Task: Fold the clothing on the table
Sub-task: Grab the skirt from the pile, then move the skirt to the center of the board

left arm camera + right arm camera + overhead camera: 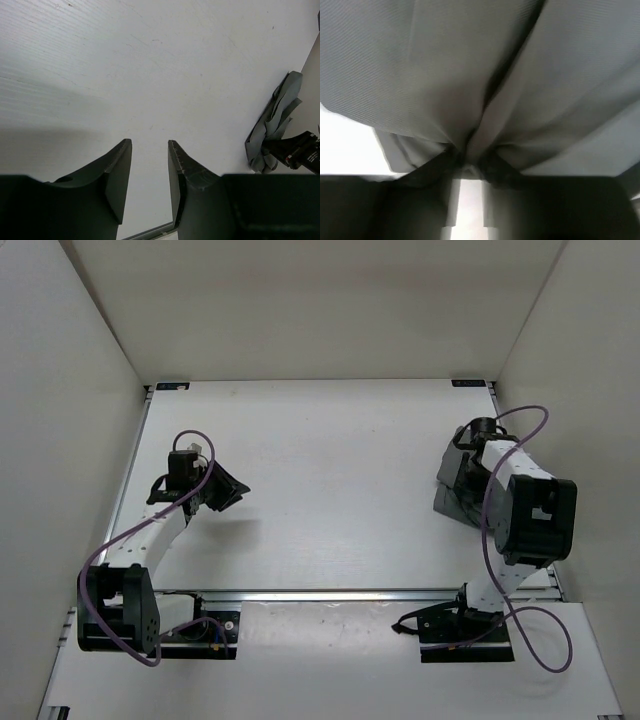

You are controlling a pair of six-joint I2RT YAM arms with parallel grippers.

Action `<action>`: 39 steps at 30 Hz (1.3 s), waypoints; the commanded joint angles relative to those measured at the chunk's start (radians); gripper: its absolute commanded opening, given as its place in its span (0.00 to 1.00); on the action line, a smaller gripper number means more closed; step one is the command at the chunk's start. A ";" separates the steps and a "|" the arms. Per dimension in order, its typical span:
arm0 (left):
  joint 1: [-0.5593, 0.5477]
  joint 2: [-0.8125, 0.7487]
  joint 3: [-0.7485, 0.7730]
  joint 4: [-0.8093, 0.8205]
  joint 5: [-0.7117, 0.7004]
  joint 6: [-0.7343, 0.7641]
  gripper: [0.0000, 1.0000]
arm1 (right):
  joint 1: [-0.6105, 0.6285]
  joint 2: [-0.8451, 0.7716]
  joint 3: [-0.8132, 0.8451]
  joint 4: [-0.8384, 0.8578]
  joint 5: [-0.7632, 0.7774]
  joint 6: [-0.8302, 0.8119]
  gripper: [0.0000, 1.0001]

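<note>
The clothing [447, 505] is a small bunched grey heap at the right side of the white table [340, 460], partly hidden under my right arm. My right gripper [462, 472] points down into it. In the right wrist view the pleated grey fabric [470, 60] fills the frame and a fold is pinched between the fingers of the right gripper [470, 160]. My left gripper [232, 490] hovers over bare table at the left, far from the garment. Its jaws [150, 142] are open with nothing between them, and the heap [277, 125] shows at the far right.
White walls [60, 390] enclose the table on three sides. A metal rail [350, 595] runs along the near edge between the arm bases. Purple cables loop off both arms. The right wall stands close behind the garment.
</note>
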 commanded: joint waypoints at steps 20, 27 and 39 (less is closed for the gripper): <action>0.100 -0.071 0.097 -0.079 0.027 0.043 0.46 | 0.388 -0.397 0.046 0.202 -0.901 0.213 0.24; 0.049 -0.095 0.169 -0.296 0.010 0.187 0.48 | 0.458 -0.518 -0.235 0.052 -0.585 0.144 0.64; -0.485 -0.244 -0.211 -0.108 -0.065 -0.075 0.55 | 0.587 -0.507 -0.283 -0.004 -0.443 0.062 0.82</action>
